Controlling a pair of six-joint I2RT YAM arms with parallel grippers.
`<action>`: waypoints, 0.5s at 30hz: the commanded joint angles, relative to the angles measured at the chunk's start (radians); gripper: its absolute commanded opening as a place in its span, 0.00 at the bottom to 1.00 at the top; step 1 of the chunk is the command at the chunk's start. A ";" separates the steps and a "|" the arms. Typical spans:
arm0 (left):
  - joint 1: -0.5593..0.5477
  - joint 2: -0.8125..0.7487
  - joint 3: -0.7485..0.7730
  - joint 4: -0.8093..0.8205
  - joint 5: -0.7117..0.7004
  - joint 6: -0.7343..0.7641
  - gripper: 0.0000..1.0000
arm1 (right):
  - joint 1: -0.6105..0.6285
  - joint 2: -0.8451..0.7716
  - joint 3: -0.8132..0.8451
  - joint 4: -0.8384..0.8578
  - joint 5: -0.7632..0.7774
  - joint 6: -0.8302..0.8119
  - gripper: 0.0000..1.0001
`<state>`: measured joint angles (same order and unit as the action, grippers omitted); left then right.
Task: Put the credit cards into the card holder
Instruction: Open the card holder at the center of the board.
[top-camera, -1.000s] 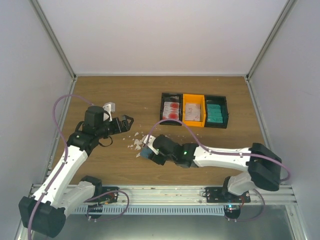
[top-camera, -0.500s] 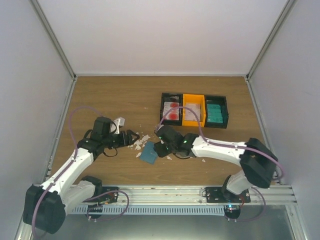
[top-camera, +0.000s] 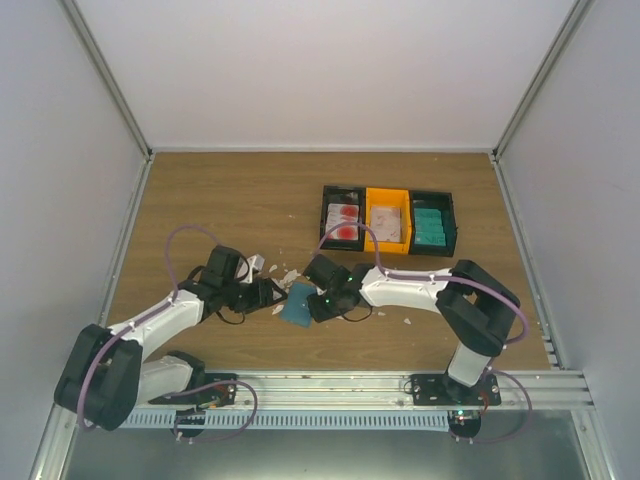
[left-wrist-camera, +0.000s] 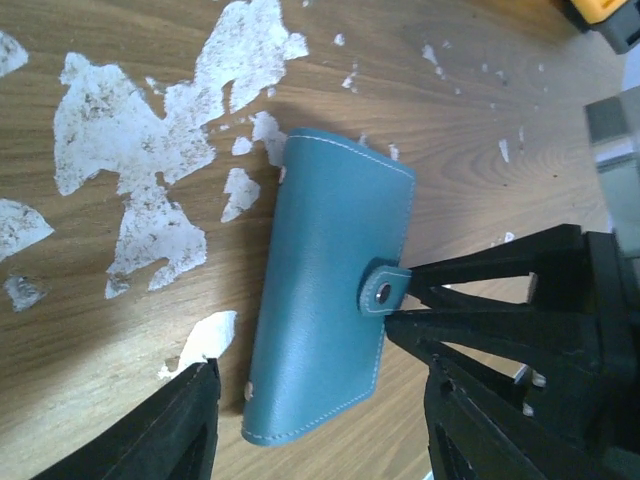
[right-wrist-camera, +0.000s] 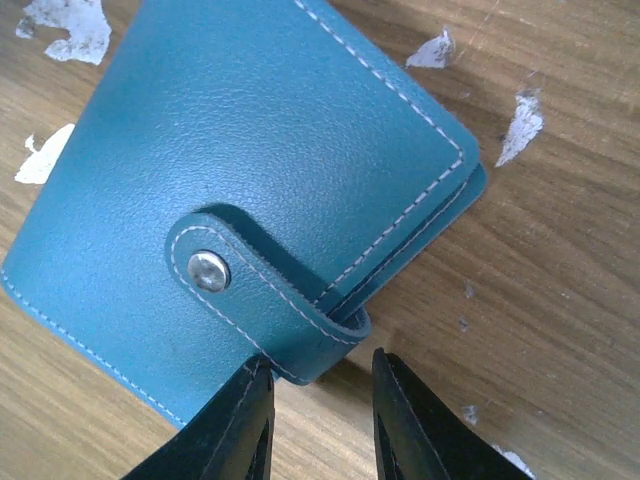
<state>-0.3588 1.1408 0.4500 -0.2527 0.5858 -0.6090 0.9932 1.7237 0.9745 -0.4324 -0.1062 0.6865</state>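
The card holder (top-camera: 296, 304) is a blue snap-strap wallet lying flat on the wood, also in the left wrist view (left-wrist-camera: 330, 290) and the right wrist view (right-wrist-camera: 250, 170). My left gripper (top-camera: 274, 296) is open at its left end, and its fingers (left-wrist-camera: 185, 430) straddle that end (left-wrist-camera: 320, 445). My right gripper (top-camera: 316, 300) is on the strap side, open but narrow (right-wrist-camera: 320, 405). The strap loop (right-wrist-camera: 315, 340) sits just ahead of the gap, touching one finger. The credit cards lie in the tray: red-blotched (top-camera: 342, 221), pale (top-camera: 388, 223) and teal (top-camera: 431, 223).
White scraps (top-camera: 268, 284) litter the wood around the holder, large ones (left-wrist-camera: 130, 150) lying just beyond it. The black-and-orange three-compartment tray (top-camera: 388, 248) stands behind the right arm. Both arms reach inward and their grippers nearly meet over the holder.
The left arm has swung right and down to the holder's left end. The right gripper has shifted onto the strap side. Both pairs of jaws have narrowed.
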 joint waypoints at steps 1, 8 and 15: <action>-0.017 0.073 0.007 0.090 0.019 0.025 0.56 | -0.018 0.022 0.029 -0.036 0.023 -0.006 0.28; -0.033 0.190 0.035 0.140 0.049 0.037 0.51 | -0.069 0.043 0.038 -0.053 0.035 -0.037 0.27; -0.044 0.272 0.058 0.177 0.071 0.037 0.45 | -0.097 0.057 0.046 -0.037 0.000 -0.073 0.25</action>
<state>-0.3935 1.3823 0.4778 -0.1524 0.6254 -0.5900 0.9127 1.7565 1.0061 -0.4561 -0.1051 0.6460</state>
